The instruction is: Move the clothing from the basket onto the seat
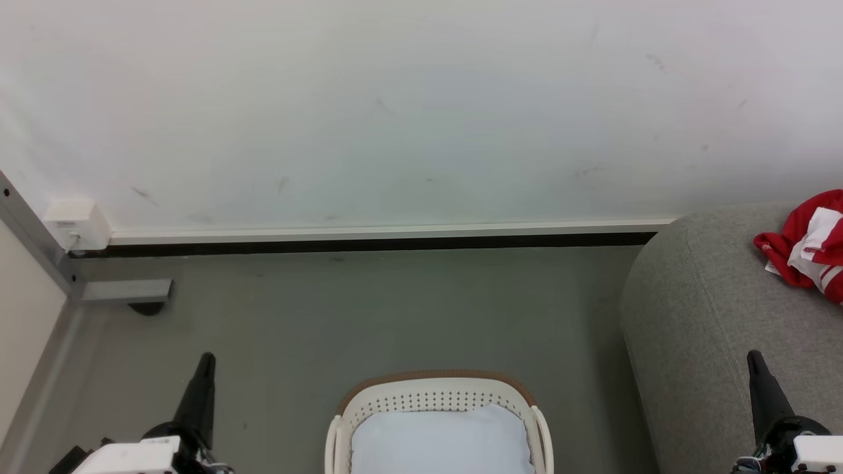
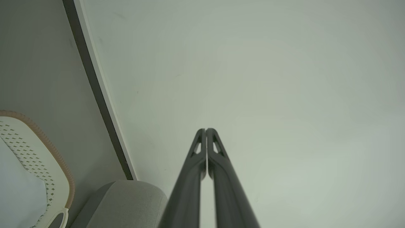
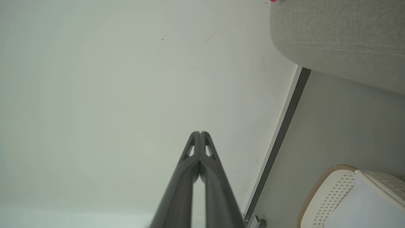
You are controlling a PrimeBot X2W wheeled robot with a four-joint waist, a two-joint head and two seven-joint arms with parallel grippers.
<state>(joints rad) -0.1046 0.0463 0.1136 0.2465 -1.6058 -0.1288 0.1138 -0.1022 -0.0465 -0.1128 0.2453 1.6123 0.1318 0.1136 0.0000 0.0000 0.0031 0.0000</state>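
lying crumpled on the seat (image 1: 698, 316) was the clothing (image 1: 807, 243), well apart from the basket (image 1: 435, 376), which held a pale cloth (image 1: 441, 441). the garment looked light, soft and floppy; a raised fold would probably suit a pinch. the left claw (image 1: 207, 359) and right claw (image 1: 753, 357) were each pressed together, holding nothing.

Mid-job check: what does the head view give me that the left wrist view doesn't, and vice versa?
Head: the red clothing lying on the seat, the right gripper shut, a wall box. Left wrist: close look at the left gripper, fingers pressed together, empty. Both: the basket holding a pale cloth, the seat's end, wall and skirting.
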